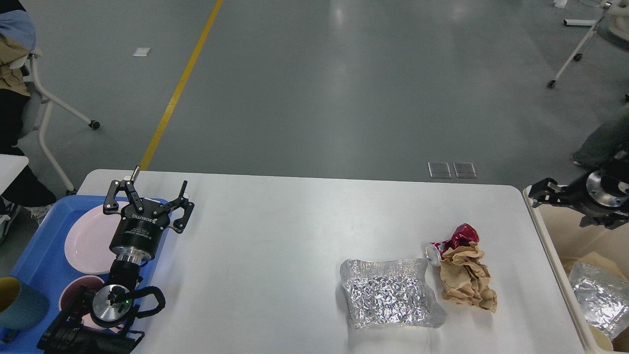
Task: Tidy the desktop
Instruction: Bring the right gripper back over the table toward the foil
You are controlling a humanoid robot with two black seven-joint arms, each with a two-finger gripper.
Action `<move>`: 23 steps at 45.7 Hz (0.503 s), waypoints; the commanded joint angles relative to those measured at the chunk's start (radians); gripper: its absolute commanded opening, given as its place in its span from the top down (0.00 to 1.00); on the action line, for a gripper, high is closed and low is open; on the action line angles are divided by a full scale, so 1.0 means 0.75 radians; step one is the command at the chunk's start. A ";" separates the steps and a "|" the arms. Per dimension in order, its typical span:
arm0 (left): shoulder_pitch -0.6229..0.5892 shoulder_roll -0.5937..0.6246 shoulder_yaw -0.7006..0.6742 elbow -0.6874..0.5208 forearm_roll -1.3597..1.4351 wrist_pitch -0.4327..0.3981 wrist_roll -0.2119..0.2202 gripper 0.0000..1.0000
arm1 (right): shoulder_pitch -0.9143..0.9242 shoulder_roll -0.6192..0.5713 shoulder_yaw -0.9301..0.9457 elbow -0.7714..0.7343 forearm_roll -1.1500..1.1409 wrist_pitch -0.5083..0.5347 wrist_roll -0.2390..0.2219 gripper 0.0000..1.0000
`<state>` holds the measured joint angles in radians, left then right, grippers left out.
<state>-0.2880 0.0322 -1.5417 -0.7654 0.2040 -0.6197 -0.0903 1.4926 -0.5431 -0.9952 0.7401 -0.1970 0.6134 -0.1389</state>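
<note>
The only word that can be read is "ROBOTIQ". It is in white letters on the black body of the left hand (pixel 149 199), just under its two fingers (the letters sit at a slant). Below that word there is a small white label with tiny print, but it is too small to read. The crushed red can (pixel 452 243) has marks that cannot be read.

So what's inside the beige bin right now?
In the beige bin: a crumpled foil sheet, some brown paper or card behind it, and a pale rounded item at the bottom edge. The frame cuts off the rest, and anything under the foil is hidden.
</note>
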 commanded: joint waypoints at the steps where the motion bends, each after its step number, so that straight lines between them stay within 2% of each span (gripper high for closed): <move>1: -0.001 0.000 0.000 0.000 0.000 0.000 0.000 0.04 | 0.331 0.143 -0.164 0.222 0.005 0.188 -0.001 0.00; 6: 0.002 0.000 0.000 0.000 0.000 0.000 0.000 0.04 | 0.535 0.227 -0.197 0.361 0.013 0.340 -0.003 0.00; 13: 0.002 0.000 0.000 0.000 0.000 0.000 0.000 0.04 | 0.808 0.225 -0.213 0.592 0.038 0.389 -0.025 0.00; 23: -0.001 0.000 0.000 0.000 0.000 0.000 0.000 0.04 | 1.080 0.209 -0.221 0.899 0.203 0.393 -0.189 0.00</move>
<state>-0.2870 0.0327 -1.5416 -0.7654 0.2040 -0.6197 -0.0904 2.2086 -0.3835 -1.1605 1.3036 -0.1120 0.9089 -0.2240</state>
